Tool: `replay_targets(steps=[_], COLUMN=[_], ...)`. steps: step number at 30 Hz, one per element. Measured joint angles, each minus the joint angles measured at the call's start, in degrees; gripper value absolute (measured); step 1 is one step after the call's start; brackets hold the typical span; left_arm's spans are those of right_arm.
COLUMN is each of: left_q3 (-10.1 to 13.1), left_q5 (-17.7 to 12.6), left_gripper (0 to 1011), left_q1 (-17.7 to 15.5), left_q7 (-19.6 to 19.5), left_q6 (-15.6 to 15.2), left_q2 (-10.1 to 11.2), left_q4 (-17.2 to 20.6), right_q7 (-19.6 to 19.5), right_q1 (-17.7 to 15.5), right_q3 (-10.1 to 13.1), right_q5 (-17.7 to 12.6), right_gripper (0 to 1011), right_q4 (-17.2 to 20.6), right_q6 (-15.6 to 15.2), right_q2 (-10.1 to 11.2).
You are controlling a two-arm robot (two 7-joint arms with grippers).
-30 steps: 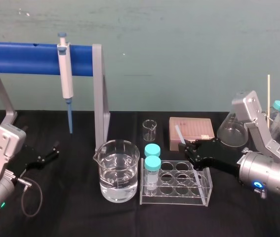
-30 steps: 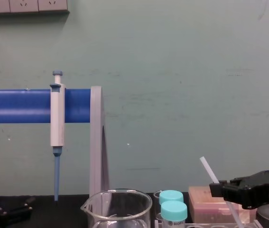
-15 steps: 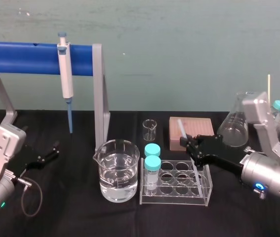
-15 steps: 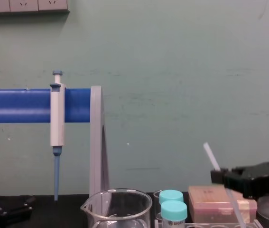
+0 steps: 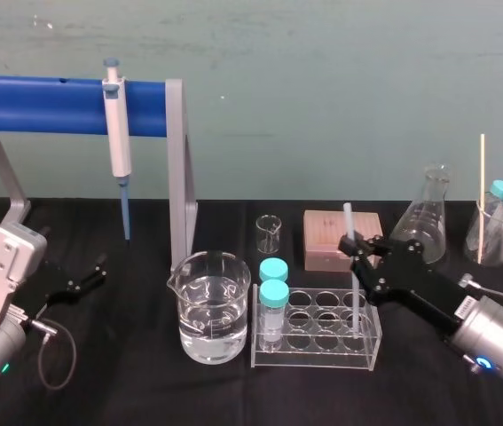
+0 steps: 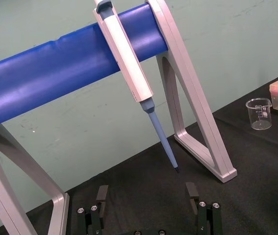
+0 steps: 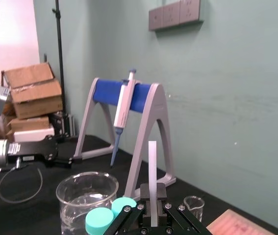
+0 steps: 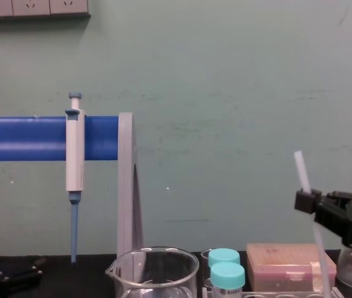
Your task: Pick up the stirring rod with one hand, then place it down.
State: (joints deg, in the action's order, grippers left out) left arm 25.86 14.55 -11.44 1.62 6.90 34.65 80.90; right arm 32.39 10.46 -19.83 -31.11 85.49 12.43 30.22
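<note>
I have the stirring rod (image 5: pixel 349 222) in the right gripper (image 5: pixel 359 248), at about 3 o'clock from the water beaker (image 5: pixel 213 306) in the head view. It stands almost upright over the 3 o'clock end of the clear tube rack (image 5: pixel 313 359). Its top points to 12 o'clock and leans slightly toward 11.

I judge the rod to be very light, stiff and smooth, like a straw. Weight won't be the trouble, but slipping or swivelling in the pinch might be. It could also be brittle, so I'd avoid pressing its tip down hard. A hold nearer the middle would balance it better. As it is, the pinch sits roughly a third of the way down from the top, leaving a long tail below.

The right gripper is closed down to a narrow slot. In the right wrist view the rod (image 7: pixel 152 161) rises straight out from between the two fingers. The chest view shows the same clamp, with the short upper piece (image 8: pixel 301 169) poking above it. The lower part shows through the rack's clear wall, among the wells. I cannot tell whether the tip touches anything there.

The left gripper (image 5: pixel 87 275) lies parked on the desk (image 5: pixel 145 382) at 9 o'clock from the beaker. Its fingers (image 6: pixel 102 196) are spread wide and hold nothing.
</note>
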Motion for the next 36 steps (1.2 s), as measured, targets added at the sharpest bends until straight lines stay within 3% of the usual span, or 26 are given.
replay_targets(steps=[8, 19, 28, 36], left_q3=[0.0, 0.0, 0.0, 0.0], left_q5=[0.0, 0.0, 0.0, 0.0], left_gripper=[1000, 1000, 1000, 1000], left_q1=[0.0, 0.0, 0.0, 0.0], left_q7=[0.0, 0.0, 0.0, 0.0], left_q6=[0.0, 0.0, 0.0, 0.0], left_q2=[0.0, 0.0, 0.0, 0.0], left_q4=[0.0, 0.0, 0.0, 0.0], right_q7=[0.04, 1.44, 1.53, 1.58], right_q1=[-1.14, 3.03, 7.34, 8.9], right_q3=[2.92, 6.35, 6.76, 6.2], right_q5=[-0.93, -4.1, -3.3, -2.19], right_gripper=[70, 70, 70, 70], right_q4=[0.81, 2.43, -0.07, -1.75], right_q6=[2.79, 2.78, 2.51, 2.46], right_q2=[-1.39, -3.19, -3.74, -4.26])
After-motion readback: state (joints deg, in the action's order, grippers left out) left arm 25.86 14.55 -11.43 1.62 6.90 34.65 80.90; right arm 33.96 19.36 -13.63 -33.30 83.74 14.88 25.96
